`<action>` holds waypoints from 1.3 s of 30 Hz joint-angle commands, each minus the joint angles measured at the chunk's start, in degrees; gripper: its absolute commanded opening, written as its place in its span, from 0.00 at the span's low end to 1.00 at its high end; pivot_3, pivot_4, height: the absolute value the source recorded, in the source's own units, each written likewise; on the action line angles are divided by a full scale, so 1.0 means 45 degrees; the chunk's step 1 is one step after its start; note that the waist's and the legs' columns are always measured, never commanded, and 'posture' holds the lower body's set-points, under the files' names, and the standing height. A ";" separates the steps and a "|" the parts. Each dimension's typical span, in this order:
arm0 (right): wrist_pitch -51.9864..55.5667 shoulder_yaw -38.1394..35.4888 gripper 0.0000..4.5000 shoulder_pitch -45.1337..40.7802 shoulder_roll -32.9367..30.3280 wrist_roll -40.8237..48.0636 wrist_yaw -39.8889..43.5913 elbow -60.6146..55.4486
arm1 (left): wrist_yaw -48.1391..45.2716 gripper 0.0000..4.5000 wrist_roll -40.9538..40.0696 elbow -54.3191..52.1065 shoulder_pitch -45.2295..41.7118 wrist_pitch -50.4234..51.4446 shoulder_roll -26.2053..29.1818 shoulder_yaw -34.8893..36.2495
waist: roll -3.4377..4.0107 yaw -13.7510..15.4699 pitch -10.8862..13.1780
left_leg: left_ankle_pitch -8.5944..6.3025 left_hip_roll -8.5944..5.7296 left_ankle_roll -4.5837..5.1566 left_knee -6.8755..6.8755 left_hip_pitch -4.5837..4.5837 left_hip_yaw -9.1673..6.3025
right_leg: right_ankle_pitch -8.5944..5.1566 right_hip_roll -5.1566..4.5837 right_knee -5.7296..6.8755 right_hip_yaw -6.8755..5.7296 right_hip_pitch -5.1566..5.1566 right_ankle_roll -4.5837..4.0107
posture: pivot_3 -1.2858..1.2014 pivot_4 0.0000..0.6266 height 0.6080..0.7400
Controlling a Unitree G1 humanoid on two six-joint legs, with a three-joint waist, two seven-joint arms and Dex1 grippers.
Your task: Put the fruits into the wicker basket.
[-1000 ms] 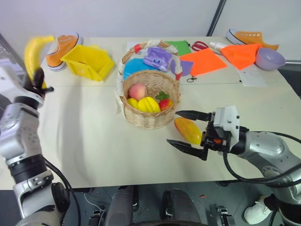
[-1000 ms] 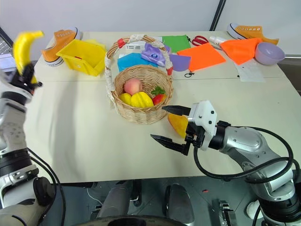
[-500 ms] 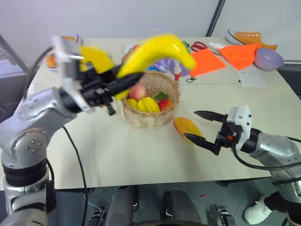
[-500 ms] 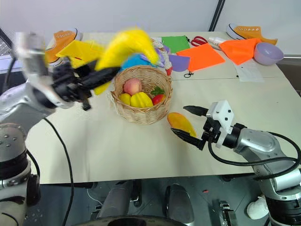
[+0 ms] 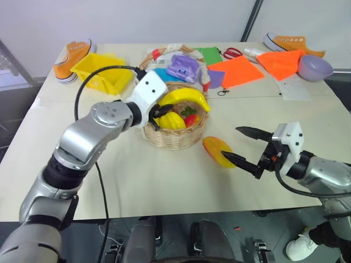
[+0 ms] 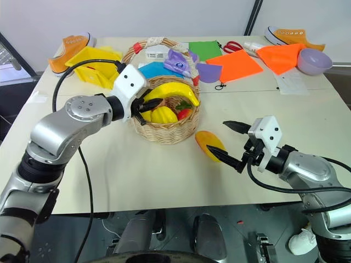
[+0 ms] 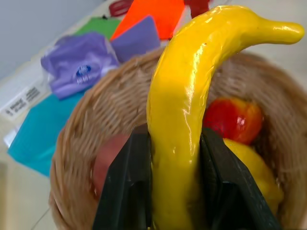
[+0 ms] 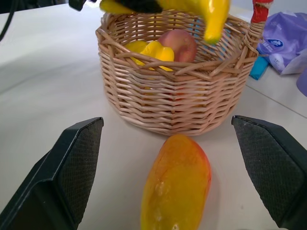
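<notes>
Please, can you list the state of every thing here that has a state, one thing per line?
banana: held by left gripper, above the basket
mango: lying on table, outside basket
wicker basket: upright, small fruits inside
right gripper: fingers open, empty, at the mango
yellow bin: upright
purple bowl: upright

The left gripper (image 6: 143, 106) clasps a curved yellow toy banana (image 6: 171, 91) over the round woven wicker basket (image 6: 164, 130). Right of the basket, an oval orange-red mango (image 6: 209, 143) lies on the cream table (image 6: 137, 175), the right gripper (image 6: 227, 141) spread wide beside it.
</notes>
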 commanded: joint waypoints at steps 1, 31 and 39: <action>0.0678 0.0123 1.00 -0.0282 -0.0294 0.0063 -0.0340 -0.0279 | -0.0187 0.68 0.0585 0.0063 0.0045 -0.0643 -0.0117 0.0485 | 0.0000 -0.0002 0.0000 | 0.0000 0.0000 0.0000 0.0004 0.0000 -0.0001 | 0.0000 -0.0002 0.0000 0.0000 0.0001 0.0000 | 0.52 0.24 0.92; 0.0163 0.2585 0.47 -0.0535 0.0490 -0.3030 -0.0850 0.0971 | -0.6214 1.00 -0.2904 -0.2567 0.5689 -0.3814 0.1798 0.4716 | 0.0042 -0.0039 0.0013 | -0.0004 0.0002 -0.0001 -0.0010 0.0005 0.0005 | 0.0000 -0.0005 0.0000 0.0002 -0.0010 -0.0004 | 0.52 0.24 0.92; 0.2050 0.2966 0.47 -0.4521 0.0851 -0.1321 -0.1388 -0.0625 | -0.6109 1.00 -0.3483 -0.1131 0.6817 -0.4414 0.1563 0.6736 | 0.0060 -0.0307 0.0021 | -0.0059 0.0038 0.0041 -0.0004 0.0024 0.0004 | 0.0013 0.0011 0.0002 0.0005 -0.0012 -0.0024 | 0.52 0.24 0.92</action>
